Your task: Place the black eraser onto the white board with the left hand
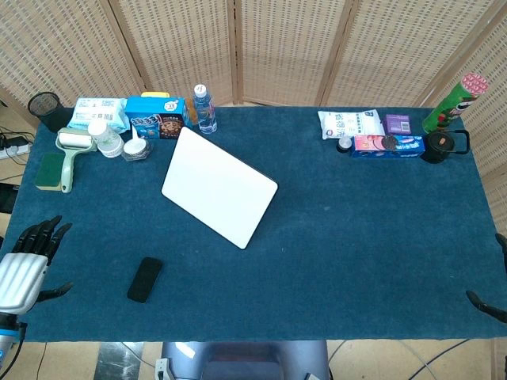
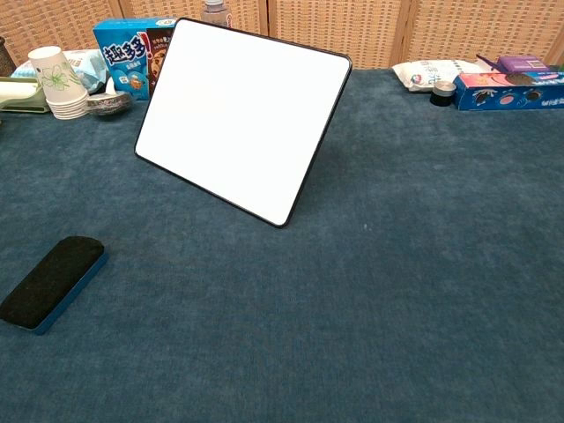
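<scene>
Low on the desk [image 1: 356, 237], near its front-left edge, lies the black eraser [image 1: 145, 279]: oblong, rounded ends, dark felt top over a blue base, flat on the blue cloth. White board [image 1: 219, 186] sits well apart, toward the middle. My left hand [image 1: 28, 261] hovers off the left edge, fingers spread, holding nothing. My right hand [image 1: 491, 301] barely shows; cannot tell its state.
</scene>
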`<state>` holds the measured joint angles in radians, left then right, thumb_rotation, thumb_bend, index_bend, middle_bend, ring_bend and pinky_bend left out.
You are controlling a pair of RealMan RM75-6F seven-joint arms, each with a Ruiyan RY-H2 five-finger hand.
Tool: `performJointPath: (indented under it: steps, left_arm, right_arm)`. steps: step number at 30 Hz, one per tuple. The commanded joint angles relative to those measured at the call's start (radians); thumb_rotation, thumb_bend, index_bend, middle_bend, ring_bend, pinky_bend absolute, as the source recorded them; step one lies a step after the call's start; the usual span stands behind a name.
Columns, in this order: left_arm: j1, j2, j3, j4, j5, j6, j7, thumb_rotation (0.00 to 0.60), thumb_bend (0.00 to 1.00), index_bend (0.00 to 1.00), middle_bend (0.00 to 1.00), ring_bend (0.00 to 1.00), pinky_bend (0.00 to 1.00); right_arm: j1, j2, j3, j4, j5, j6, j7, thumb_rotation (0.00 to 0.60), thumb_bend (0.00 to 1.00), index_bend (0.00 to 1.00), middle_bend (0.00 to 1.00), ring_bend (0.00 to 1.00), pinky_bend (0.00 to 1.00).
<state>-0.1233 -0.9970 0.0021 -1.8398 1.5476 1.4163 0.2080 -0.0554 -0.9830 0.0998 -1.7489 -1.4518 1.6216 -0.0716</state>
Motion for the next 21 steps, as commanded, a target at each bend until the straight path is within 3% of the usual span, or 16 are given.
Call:
performJointPath:
  steps: [1, 7, 10, 15, 18, 21]
  left_arm:
    - [-0.002, -0.002, 0.002, 0.0, 0.0, -0.004, 0.007, 0.6, 0.08, 0.0, 0.0, 0.0, 0.06]
    - [-0.012, -0.001, 0.012, 0.008, 0.019, -0.023, 0.01, 0.6, 0.08, 0.0, 0.0, 0.0, 0.06]
    - [-0.051, 0.015, 0.035, 0.04, 0.115, -0.061, -0.052, 0.6, 0.09, 0.0, 0.0, 0.0, 0.06]
    - [-0.169, 0.021, 0.062, 0.223, 0.346, -0.098, -0.194, 0.6, 0.09, 0.0, 0.0, 0.0, 0.06]
    - [-0.28, -0.015, 0.078, 0.418, 0.561, -0.051, -0.277, 0.6, 0.1, 0.0, 0.0, 0.0, 0.06]
    - [-0.37, -0.063, 0.095, 0.596, 0.71, 0.025, -0.351, 0.6, 0.11, 0.0, 0.0, 0.0, 0.06]
  right_arm:
    - [0.0, 0.001, 0.0, 0.001, 0.0, 0.0, 0.001, 0.6, 0.0, 0.07, 0.03, 0.05, 0.0]
    - [-0.002, 0.001, -0.002, 0.001, -0.006, 0.002, 0.005, 0.6, 0.0, 0.07, 0.03, 0.05, 0.0]
    - [-0.001, 0.001, 0.002, 0.002, 0.0, 0.002, 0.005, 0.6, 0.0, 0.07, 0.03, 0.05, 0.0]
    - [0.015, -0.007, 0.02, 0.01, 0.051, -0.03, -0.013, 0.6, 0.0, 0.07, 0.03, 0.05, 0.0]
    - [0.031, -0.014, 0.041, 0.01, 0.096, -0.052, -0.034, 0.6, 0.0, 0.07, 0.03, 0.05, 0.0]
    - [0.039, -0.02, 0.051, 0.008, 0.121, -0.059, -0.058, 0.6, 0.0, 0.07, 0.03, 0.05, 0.0]
